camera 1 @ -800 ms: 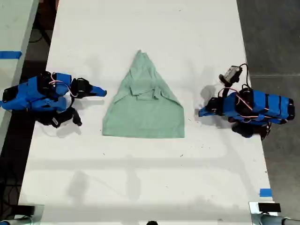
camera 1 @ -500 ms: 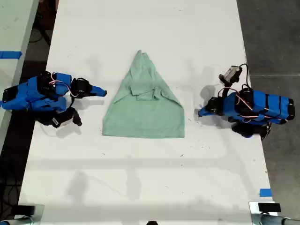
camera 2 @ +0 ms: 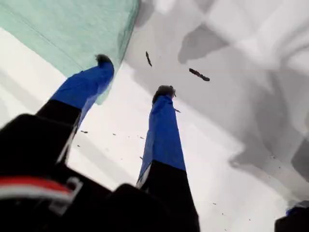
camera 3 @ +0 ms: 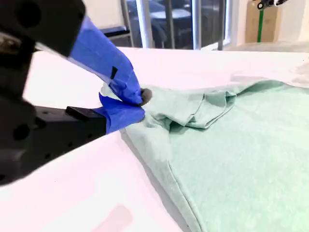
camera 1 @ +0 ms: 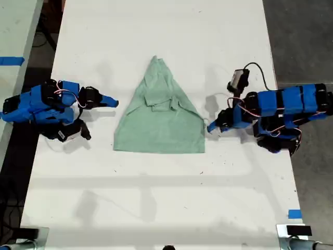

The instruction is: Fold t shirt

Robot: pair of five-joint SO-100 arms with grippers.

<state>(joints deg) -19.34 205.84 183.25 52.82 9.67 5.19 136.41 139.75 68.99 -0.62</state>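
Observation:
The pale mint-green t shirt [camera 1: 161, 122] lies flat in the middle of the white table [camera 1: 166, 198], narrow end away, straight hem toward the near edge, a wrinkled fold across its middle. At the exterior view's right, my first gripper [camera 1: 210, 127] sits at the hem's corner. It is open [camera 2: 133, 76], one fingertip [camera 2: 103, 60] over the shirt's corner [camera 2: 72, 34], the other on bare table. At the exterior view's left, my second gripper [camera 1: 113, 102] is shut [camera 3: 140, 101], its tips right at the shirt's side edge [camera 3: 159, 130], holding nothing that I can see.
Blue tape marks [camera 1: 294, 213] the table's near corner at the exterior view's right. Another strip [camera 1: 11, 60] is on a second table at that view's left. Dark floor borders both long sides. A small camera with a cable [camera 1: 239, 78] rides on the first arm.
The first arm has reached toward the exterior view's left, bringing its gripper up to the shirt's hem corner. The second arm and the shirt have not moved.

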